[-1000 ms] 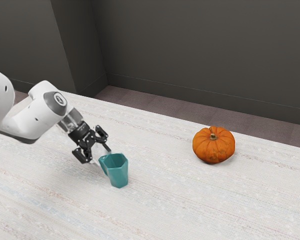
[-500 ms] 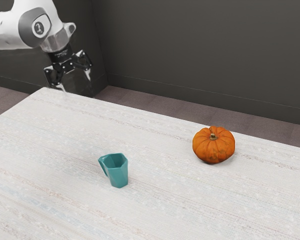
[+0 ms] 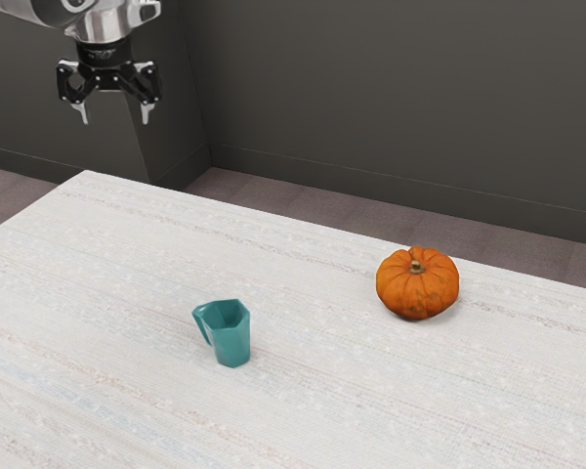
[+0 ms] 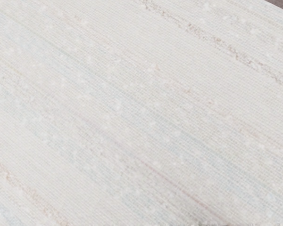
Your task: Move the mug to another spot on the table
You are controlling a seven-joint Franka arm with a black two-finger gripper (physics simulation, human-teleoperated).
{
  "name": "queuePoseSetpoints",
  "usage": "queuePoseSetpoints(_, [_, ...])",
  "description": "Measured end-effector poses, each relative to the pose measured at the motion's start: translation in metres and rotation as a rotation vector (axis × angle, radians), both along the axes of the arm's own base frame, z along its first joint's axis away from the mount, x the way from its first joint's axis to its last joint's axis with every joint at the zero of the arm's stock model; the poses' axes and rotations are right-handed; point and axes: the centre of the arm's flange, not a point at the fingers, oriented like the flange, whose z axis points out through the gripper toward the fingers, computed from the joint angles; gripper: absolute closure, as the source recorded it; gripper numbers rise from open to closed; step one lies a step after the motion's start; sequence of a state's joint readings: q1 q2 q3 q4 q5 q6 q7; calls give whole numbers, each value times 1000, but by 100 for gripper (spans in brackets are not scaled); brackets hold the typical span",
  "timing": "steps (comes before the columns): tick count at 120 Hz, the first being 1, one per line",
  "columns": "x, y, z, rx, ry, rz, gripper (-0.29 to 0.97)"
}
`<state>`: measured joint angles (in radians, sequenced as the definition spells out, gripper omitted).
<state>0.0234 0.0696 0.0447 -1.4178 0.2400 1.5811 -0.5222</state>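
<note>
Pumpkin (image 3: 417,282) sits well apart from mug (image 3: 224,332); gripper (image 3: 112,115) (fingers spread) hangs high above table (image 3: 391,391).

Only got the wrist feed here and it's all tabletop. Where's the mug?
Observer: The teal mug stands upright on the table, with nothing touching it.
Operator: And the gripper?
Observer: The gripper hangs high above the table at the exterior view's upper left, fingers open and empty.
Operator: Anything else on there?
Observer: An orange pumpkin, well apart from the mug toward the exterior view's right.
</note>
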Motion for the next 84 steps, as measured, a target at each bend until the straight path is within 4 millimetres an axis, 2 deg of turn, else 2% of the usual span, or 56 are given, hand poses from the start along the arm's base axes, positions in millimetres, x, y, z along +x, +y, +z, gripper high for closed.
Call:
queuePoseSetpoints(27, [-1,-10,-2,8,36,-76,0])
queuePoseSetpoints(84, [-2,-7,-3,12,64,-146,0])
